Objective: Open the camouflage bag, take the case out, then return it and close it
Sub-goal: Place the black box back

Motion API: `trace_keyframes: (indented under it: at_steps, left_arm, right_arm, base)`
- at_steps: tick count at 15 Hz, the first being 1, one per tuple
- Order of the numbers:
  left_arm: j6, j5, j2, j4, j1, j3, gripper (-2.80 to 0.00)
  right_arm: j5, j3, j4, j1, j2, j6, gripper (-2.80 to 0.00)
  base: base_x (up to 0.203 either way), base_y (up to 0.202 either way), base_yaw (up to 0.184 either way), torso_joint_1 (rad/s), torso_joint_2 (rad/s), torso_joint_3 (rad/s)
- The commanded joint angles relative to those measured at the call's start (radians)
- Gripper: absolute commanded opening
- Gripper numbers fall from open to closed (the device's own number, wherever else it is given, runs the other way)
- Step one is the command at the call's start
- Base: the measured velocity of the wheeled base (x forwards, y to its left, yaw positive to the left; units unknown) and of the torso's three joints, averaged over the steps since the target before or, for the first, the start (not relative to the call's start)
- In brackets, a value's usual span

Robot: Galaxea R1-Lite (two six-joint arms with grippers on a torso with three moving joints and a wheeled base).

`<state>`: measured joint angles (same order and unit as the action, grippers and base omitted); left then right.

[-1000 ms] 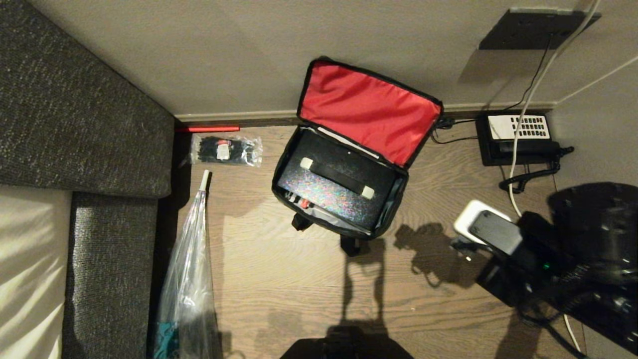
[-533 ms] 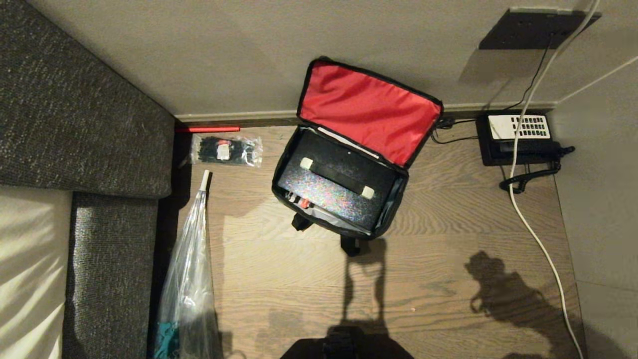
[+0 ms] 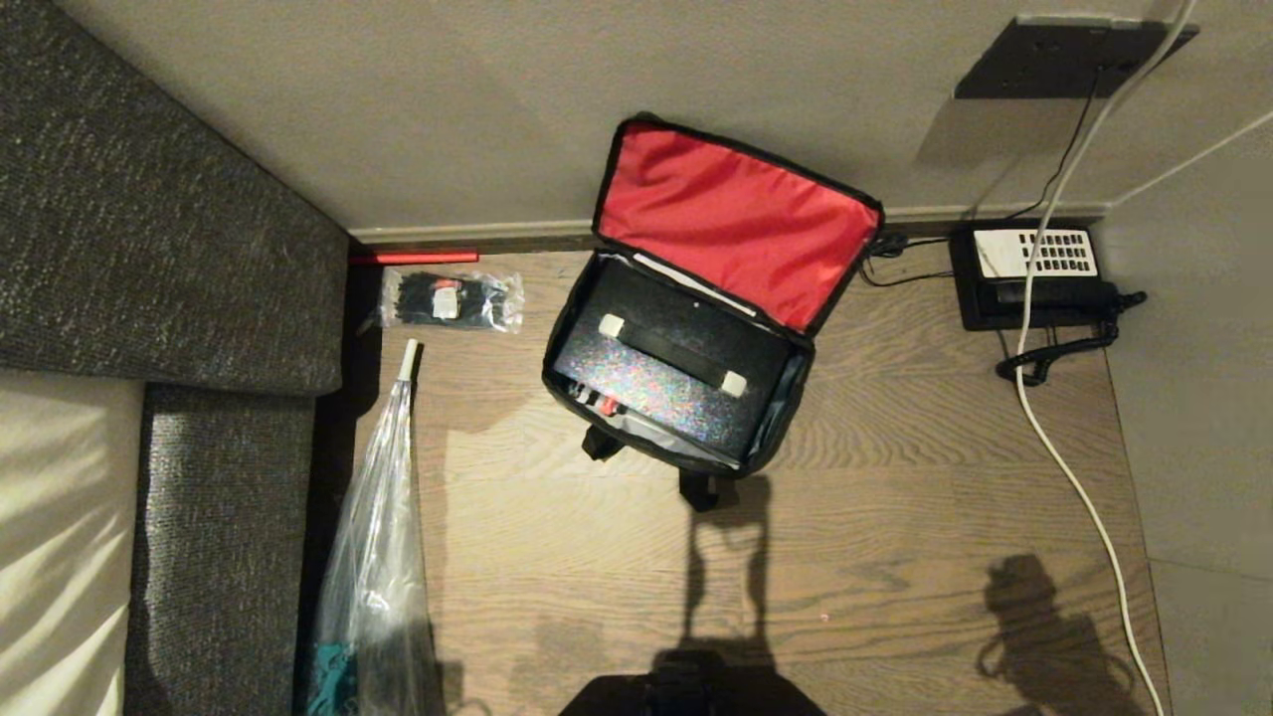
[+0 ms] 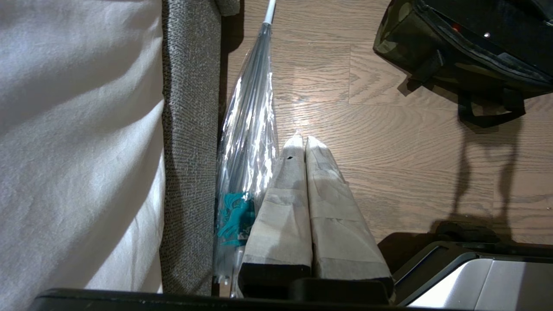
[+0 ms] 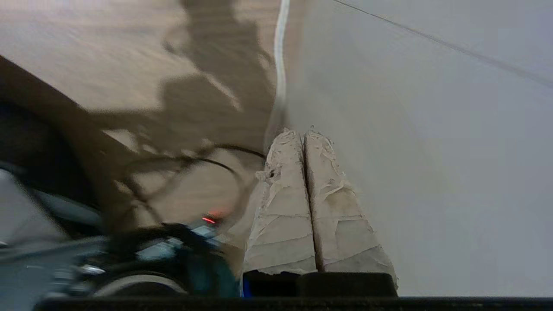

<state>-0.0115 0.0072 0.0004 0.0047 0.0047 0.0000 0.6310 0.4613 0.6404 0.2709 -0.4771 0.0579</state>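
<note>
The camouflage bag (image 3: 776, 418) sits open on the wooden floor by the back wall, its red-lined lid (image 3: 731, 224) leaning up against the wall. Inside lies the black case (image 3: 668, 370), with a black strap and two white strips across its top. Neither arm shows in the head view. My left gripper (image 4: 303, 139) is shut and empty, parked low beside the sofa, with the bag's camouflage corner (image 4: 395, 32) ahead of it. The right gripper (image 5: 302, 133) is shut and empty too, over the floor beside a pale wall, away from the bag.
A grey sofa (image 3: 169, 259) fills the left. A clear-wrapped umbrella (image 3: 383, 537) lies along it, and a clear packet of black items (image 3: 453, 298) rests near the wall. A black telephone (image 3: 1034, 273) and a white cable (image 3: 1074, 487) occupy the right side.
The right arm has drawn back out of the head view at the lower right; only its shadow remains on the floor. The bag, its lid and the case have not moved.
</note>
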Motion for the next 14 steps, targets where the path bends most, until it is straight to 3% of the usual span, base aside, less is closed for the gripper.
trace_keyframes:
  at_steps: [1, 3, 4, 7, 10, 14]
  left_arm:
    - [-0.001, 0.0, -0.002, 0.0, 0.001, 0.003, -2.8]
    - [-0.001, 0.0, -0.002, 0.0, 0.0, 0.003, -2.8]
    - [-0.001, 0.0, -0.002, 0.0, 0.0, 0.003, -2.8]
    - [-0.001, 0.0, -0.002, 0.0, 0.0, 0.003, -2.8]
    - [-0.001, 0.0, -0.002, 0.0, 0.0, 0.003, -2.8]
    - [-0.001, 0.0, -0.002, 0.0, 0.001, 0.003, -2.8]
  right_arm:
    - [-0.099, 0.006, -0.041, -0.001, 0.025, -0.042, -2.8]
    - [-0.227, 0.019, -0.13, -0.002, 0.009, -0.055, -2.8]
    - [-0.254, 0.032, -0.141, -0.003, -0.001, -0.06, -2.8]
    - [-0.46, 0.148, -0.151, -0.003, -0.107, -0.128, -2.8]
    - [-0.582, 0.277, -0.189, -0.003, -0.286, -0.228, -2.8]
    - [-0.637, 0.411, -0.387, -0.009, -0.575, -0.381, -2.8]
  base:
    - [0.0, 0.0, 0.0, 0.0, 0.0, 0.0]
    - [0.0, 0.0, 0.0, 0.0, 0.0, 0.0]
    - [0.0, 0.0, 0.0, 0.0, 0.0, 0.0]
    - [0.0, 0.0, 0.0, 0.0, 0.0, 0.0]
    - [0.0, 0.0, 0.0, 0.0, 0.0, 0.0]
    - [0.0, 0.0, 0.0, 0.0, 0.0, 0.0]
